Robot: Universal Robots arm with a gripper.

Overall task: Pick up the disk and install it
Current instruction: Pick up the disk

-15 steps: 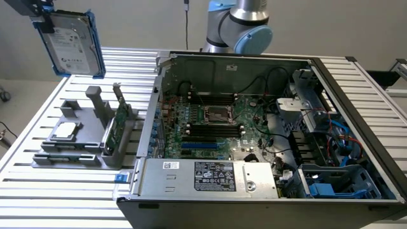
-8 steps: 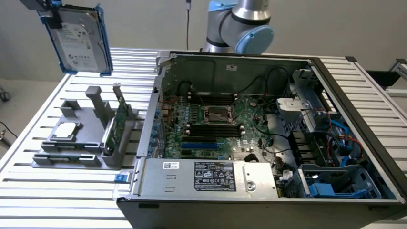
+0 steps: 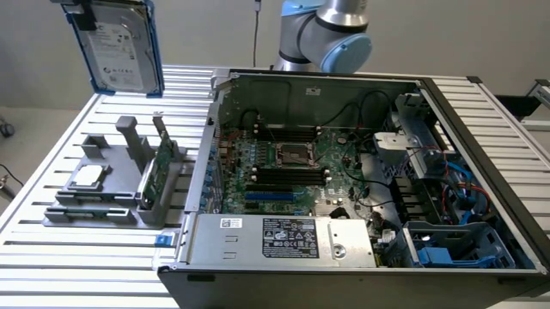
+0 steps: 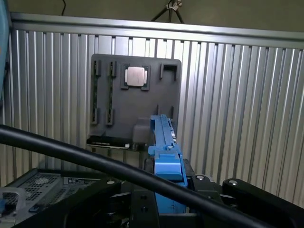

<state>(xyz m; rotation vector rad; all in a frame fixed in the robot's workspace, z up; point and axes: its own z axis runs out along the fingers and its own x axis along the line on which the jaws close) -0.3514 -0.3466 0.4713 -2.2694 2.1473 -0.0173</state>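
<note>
One gripper [image 4: 168, 190] here, clamped on the disk [image 3: 120, 48] by its blue carrier. The drive hangs upright, high above the slatted table [image 3: 51, 257], at the exterior view's left. Below it sits the grey fixture [image 3: 103, 193] with the square chip [image 3: 90, 175] and the green card [image 3: 159, 167] standing on edge. The open computer case [image 3: 344, 167] is just beside the fixture, toward the exterior view's right.
</note>
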